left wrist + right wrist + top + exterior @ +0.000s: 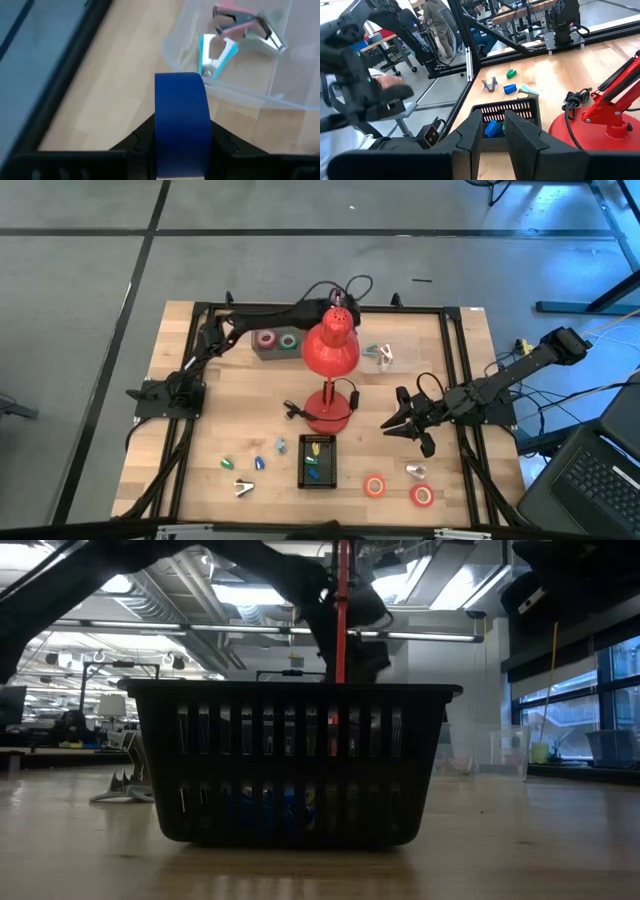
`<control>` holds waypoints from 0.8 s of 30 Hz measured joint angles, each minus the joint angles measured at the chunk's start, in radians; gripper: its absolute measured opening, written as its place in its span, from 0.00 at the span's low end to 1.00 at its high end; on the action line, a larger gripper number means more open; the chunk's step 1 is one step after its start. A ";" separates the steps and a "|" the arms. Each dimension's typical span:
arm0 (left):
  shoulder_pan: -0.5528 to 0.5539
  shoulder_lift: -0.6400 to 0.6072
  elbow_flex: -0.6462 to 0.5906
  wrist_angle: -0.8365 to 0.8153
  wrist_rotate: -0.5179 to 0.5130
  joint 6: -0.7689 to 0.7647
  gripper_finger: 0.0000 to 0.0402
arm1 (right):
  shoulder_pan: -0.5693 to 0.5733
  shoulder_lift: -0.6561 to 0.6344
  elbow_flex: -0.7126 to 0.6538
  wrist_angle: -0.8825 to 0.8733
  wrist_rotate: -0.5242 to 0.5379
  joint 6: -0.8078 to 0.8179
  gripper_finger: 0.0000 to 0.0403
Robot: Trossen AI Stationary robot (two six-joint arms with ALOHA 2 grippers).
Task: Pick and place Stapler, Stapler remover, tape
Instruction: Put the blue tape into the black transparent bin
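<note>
In the left wrist view my left gripper [181,134] is shut on a blue tape roll [181,115], seen edge-on. It is at the table's far side, behind the red lamp's shade [331,348], where the high view shows my left gripper [340,302]. Just beyond it is a clear container [235,92] holding a pink staple remover [235,17] and a teal staple remover [215,55]. Pink and green tape rolls lie in a grey tray [262,352]. An orange tape roll [375,485] and a red tape roll [422,495] lie near the front. My right gripper [402,426] waits right of the lamp base, its fingers a little apart with nothing between them. My left gripper pinches the blue tape roll between its two fingers [140,142], one on each flat side, so the outer band [161,125] faces the camera. The fingers slant down, reaching from the table's left. The roll stands on edge over the bare wood; its lower part is hidden by the gripper.
A black basket [318,477] with blue and yellow pieces sits in front of the lamp base [328,415]. Small green and blue pieces [260,462] and a metal staple remover [243,488] lie front left, and another remover [416,471] front right. A dark frame [455,315] rims the table.
</note>
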 joint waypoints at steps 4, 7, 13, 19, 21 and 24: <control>0.023 -0.044 0.001 -0.046 -0.014 0.007 0.23 | 0.000 0.000 0.000 -0.002 0.000 0.024 0.21; 0.035 -0.065 0.001 -0.101 -0.053 0.008 0.23 | 0.000 0.000 0.000 -0.006 0.000 0.027 0.21; 0.061 -0.120 0.001 -0.227 -0.115 0.035 0.23 | 0.000 0.000 0.000 -0.009 0.001 0.049 0.21; 0.106 -0.191 0.000 -0.375 -0.185 0.042 0.23 | 0.000 0.001 0.000 -0.010 0.011 0.053 0.21; 0.125 -0.216 0.000 -0.436 -0.187 0.035 0.23 | 0.000 0.012 0.000 -0.010 0.011 0.056 0.21; 0.149 -0.262 0.000 -0.500 -0.198 0.024 0.23 | 0.000 0.038 0.000 -0.006 0.011 0.056 0.21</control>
